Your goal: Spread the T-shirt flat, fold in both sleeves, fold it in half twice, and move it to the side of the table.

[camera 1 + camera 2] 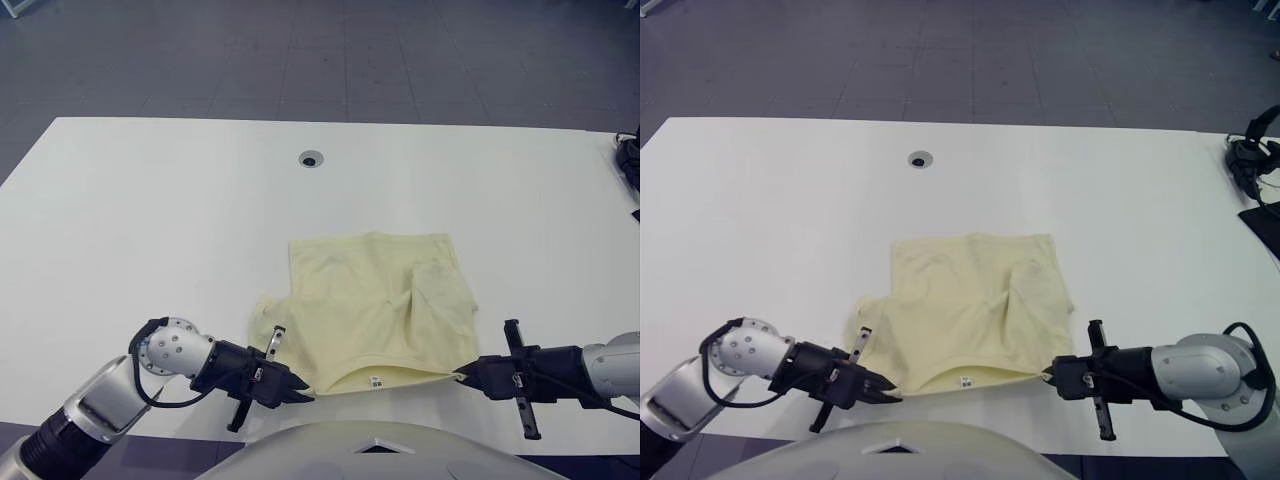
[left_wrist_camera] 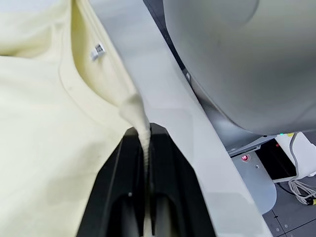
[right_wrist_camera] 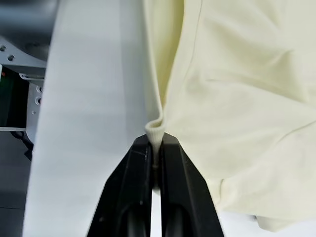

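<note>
A pale yellow T-shirt (image 1: 375, 305) lies on the white table (image 1: 150, 220), near its front edge, with its collar and label toward me and some creases across the body. My left gripper (image 1: 303, 396) is shut on the near left corner of the T-shirt (image 2: 49, 148), a pinch of cloth running between its black fingers (image 2: 118, 192). My right gripper (image 1: 462, 376) is shut on the near right corner of the T-shirt (image 3: 237, 98); a small fold of fabric sits between its fingertips (image 3: 140, 163). Both grippers hover low over the table's front edge.
A round cable hole (image 1: 311, 158) is set in the table at the back centre. Black cables and gear (image 1: 1250, 160) lie at the far right edge. Wide bare tabletop stretches to the left and behind the shirt.
</note>
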Robot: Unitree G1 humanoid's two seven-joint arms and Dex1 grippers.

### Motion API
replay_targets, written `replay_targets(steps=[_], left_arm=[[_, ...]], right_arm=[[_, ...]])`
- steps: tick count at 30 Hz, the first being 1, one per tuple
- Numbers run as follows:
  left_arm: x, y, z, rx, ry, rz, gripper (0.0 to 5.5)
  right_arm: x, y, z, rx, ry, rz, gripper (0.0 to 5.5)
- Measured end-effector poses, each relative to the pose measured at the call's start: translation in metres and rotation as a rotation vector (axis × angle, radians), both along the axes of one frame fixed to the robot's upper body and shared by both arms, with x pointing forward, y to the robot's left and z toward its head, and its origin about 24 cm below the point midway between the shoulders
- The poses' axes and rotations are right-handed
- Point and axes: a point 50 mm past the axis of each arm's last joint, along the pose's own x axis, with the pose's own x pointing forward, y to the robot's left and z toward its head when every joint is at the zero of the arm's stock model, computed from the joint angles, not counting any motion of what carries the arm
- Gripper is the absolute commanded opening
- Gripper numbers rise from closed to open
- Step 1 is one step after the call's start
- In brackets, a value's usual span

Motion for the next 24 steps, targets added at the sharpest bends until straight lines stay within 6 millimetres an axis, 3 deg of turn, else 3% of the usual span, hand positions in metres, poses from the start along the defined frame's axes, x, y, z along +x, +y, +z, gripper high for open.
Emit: replay_targets(steps=[5,9,17,24], left_arm=[[-0.003,-0.004,-0.016,0.048,-0.004,0.011,0.00],[0.013,-0.020,-0.027,-0.008,-0.069,0.087,0.00],[0.077,-0.024,-0.033,-0.022,-0.249,0.358,0.00],[0.163,-0.013,-0.031,0.081,-0.526,0.605,0.00]], right_arm=[[-0.004,0.006,-0.014,-0.040,0.083,0.032,0.01],[0.009,0.012,-0.031,-0.081,0.052,0.037,0.01],[0.095,0.014,-0.043,-0.145,-0.300,-0.082,0.01],[0.160,0.024,-0.058,-0.082,-0.494,-0.259,0.01]])
